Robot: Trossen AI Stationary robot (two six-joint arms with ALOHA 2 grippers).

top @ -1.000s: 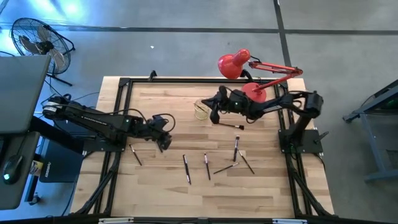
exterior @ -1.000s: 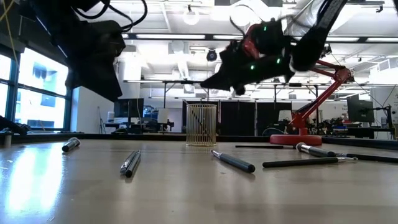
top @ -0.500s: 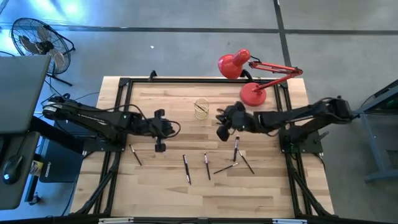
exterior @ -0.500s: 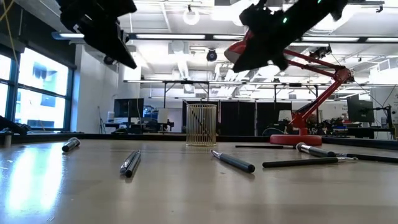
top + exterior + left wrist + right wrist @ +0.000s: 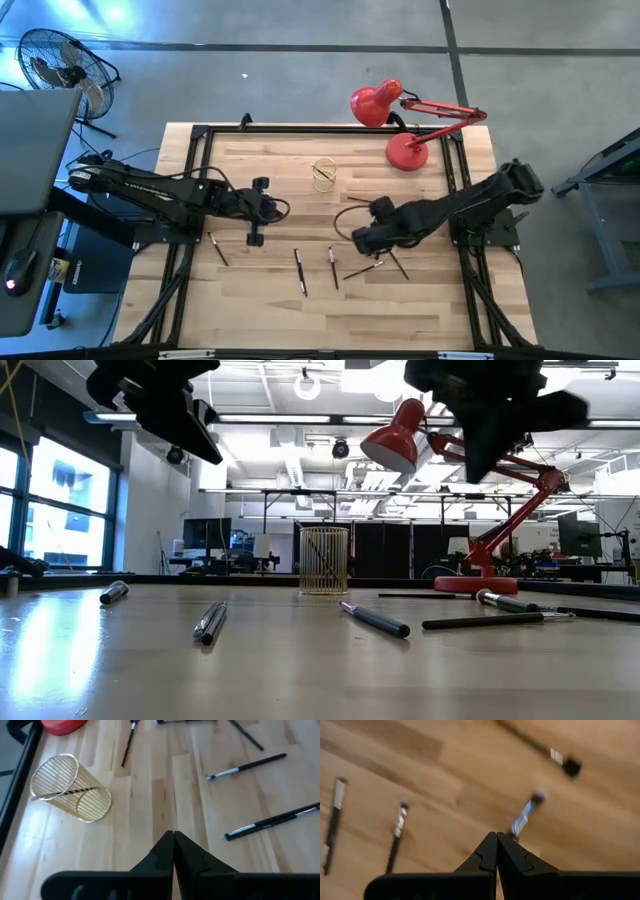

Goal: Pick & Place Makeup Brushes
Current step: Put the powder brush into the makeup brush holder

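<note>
Brushes (image 5: pixel 335 267) lie loose on the counter (image 5: pixel 280 310) in the near-middle strip – thin dark sticks, some with silver ferrules and small bristle tips; one sits apart near the left edge (image 5: pixel 218 248), a couple cross each other at right (image 5: pixel 380 264). One brush shows inside the cup (image 5: pixel 70 794). They look light, stiff, smooth and round, so likely to roll or skid; best pinched mid-handle, across the shaft, clear of the bristles.

Cup (image 5: pixel 324 174) is a gold wire basket, upright, ribbed and see-through, probably easy to tip. Counter is pale wood planks in a black frame. Red lamp (image 5: pixel 378 104) at the far edge – glossy metal.

Right gripper (image 5: pixel 362 240) hangs well above the right-hand brushes, fingers (image 5: pixel 487 854) pressed together, nothing between them. Left gripper (image 5: pixel 254 238) sits left of the cup, above bare wood, fingers (image 5: pixel 164 851) closed and empty too.
</note>
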